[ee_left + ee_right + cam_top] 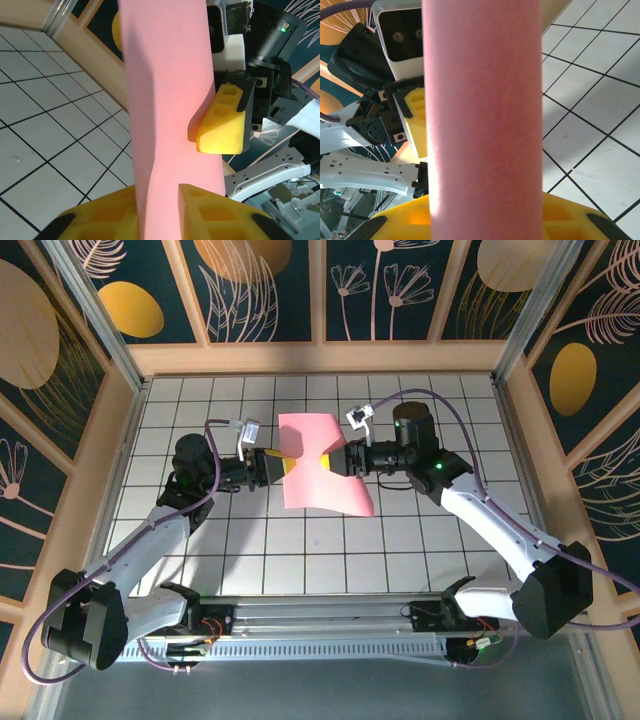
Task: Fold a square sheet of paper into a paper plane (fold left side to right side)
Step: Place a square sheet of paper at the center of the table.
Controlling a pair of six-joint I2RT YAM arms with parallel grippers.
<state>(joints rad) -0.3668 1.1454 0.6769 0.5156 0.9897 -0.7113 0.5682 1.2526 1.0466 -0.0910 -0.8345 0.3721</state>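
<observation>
The square sheet of paper is salmon-pink and hangs bowed above the middle of the tiled table, pinched in at its waist from both sides. My left gripper is closing on its left edge, still part open, and my right gripper is part open around its right edge. The two grippers face each other, a short gap apart. In the left wrist view the sheet runs up between my yellow jaws, with a right fingertip pressed on its far side. In the right wrist view the sheet rises from my gripper.
The white tiled table lies below the held sheet, and bare tiles surround it. Wooden rails and patterned panels wall in the back and both sides. The arm bases and a metal rail run along the near edge.
</observation>
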